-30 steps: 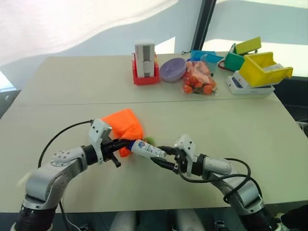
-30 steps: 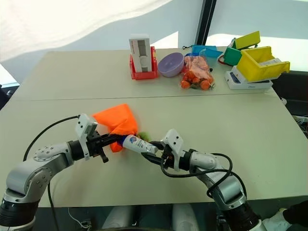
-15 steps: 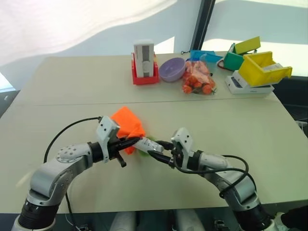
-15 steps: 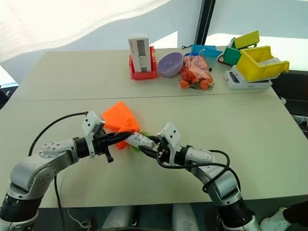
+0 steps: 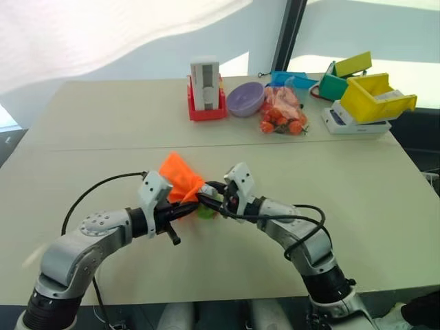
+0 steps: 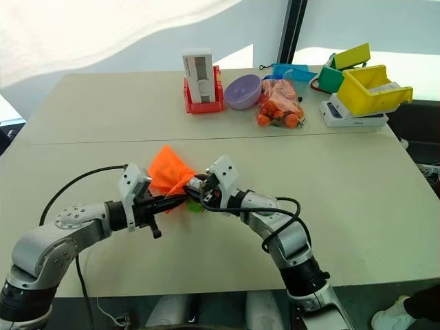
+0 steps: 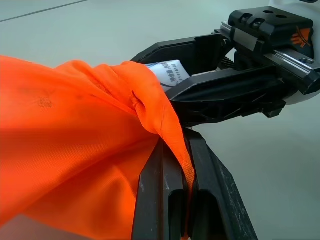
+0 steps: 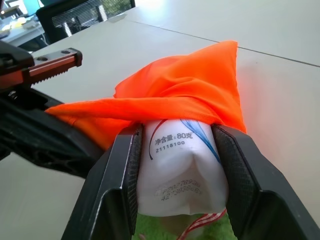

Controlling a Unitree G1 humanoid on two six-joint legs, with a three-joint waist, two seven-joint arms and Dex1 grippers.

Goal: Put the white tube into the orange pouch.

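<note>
Here, on the near half of the pale table point(image 5: 357, 206), the left gripper point(image 5: 192, 206) is clamped on the edge of the orange pouch point(image 5: 179, 182), its two black fingers point(image 7: 170, 200) pressed together with a fold of the orange fabric pinched between them, so the pouch stands up off the tabletop in a peak. Just beside it to the right, the right gripper point(image 5: 212, 196) meets the pouch's mouth and grips the white tube point(image 8: 180, 170) between its two fingers point(image 8: 112, 190), which press against the tube's sides at its crimped end. The tube's forward part lies under the orange cloth, which drapes over it; how deep it reaches inside cannot be told. A fuzzy green ball point(image 5: 206, 210) shows just below the two grippers, beside the pouch. Along the far edge of the table stand a grey-white box in a red holder point(image 5: 206, 89), then a purple bowl point(image 5: 246, 99), a clear bag of orange-red items point(image 5: 282, 113), a blue item point(image 5: 292, 78) behind it, and at the far right a green bin point(image 5: 335, 84) and a yellow bin point(image 5: 375, 96) resting on a white device point(image 5: 354, 124).
</note>
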